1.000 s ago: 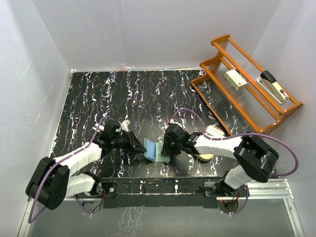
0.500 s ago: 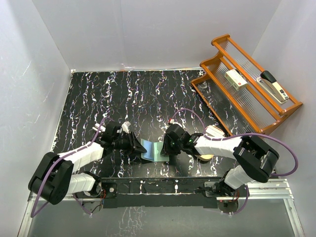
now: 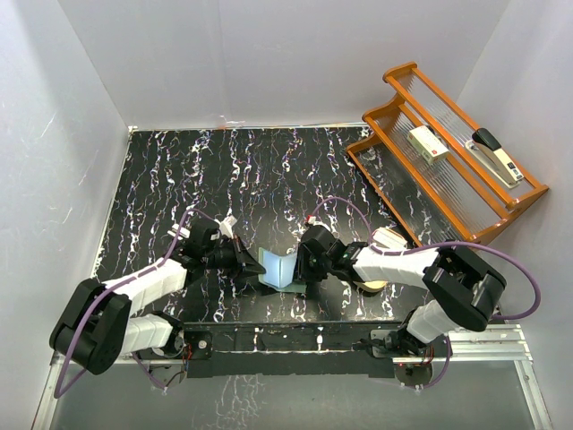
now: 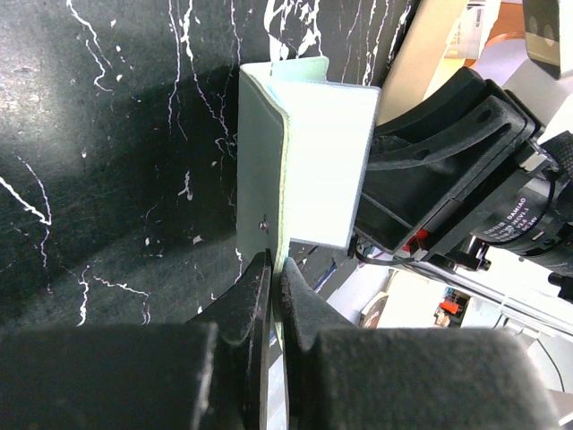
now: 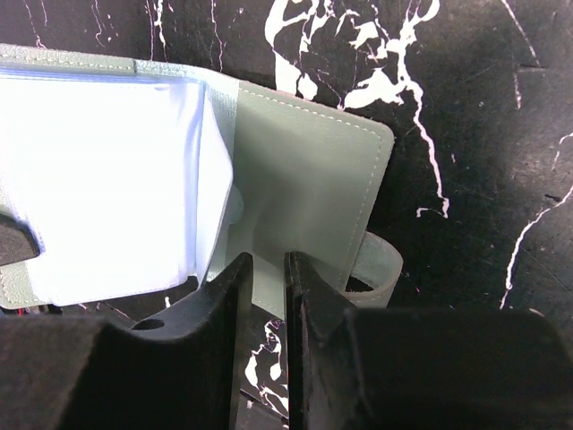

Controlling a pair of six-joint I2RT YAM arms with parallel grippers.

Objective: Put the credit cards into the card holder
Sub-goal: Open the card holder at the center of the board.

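The sage-green card holder (image 3: 278,268) stands half open in a V near the table's front edge, between both grippers. My left gripper (image 3: 254,263) is shut on its left flap, which runs between the jaws in the left wrist view (image 4: 275,265). My right gripper (image 3: 301,270) is part open at the lower edge of the other flap (image 5: 309,179). The snap tab (image 5: 378,269) curls out beside the right jaw. A bright pale panel (image 5: 98,188) lies against the holder's inside. I cannot tell whether it is a credit card or the lining. No loose card shows.
A wooden rack (image 3: 400,193) stands at the back right with a white box (image 3: 427,143) and a stapler (image 3: 495,155) on it. A tan round object (image 3: 371,285) lies partly under my right arm. Grey walls close in the table.
Half a second ago the holder lay more flatly open; now its flaps stand up in a V. My left gripper has closed on its flap, and both grippers have barely shifted.
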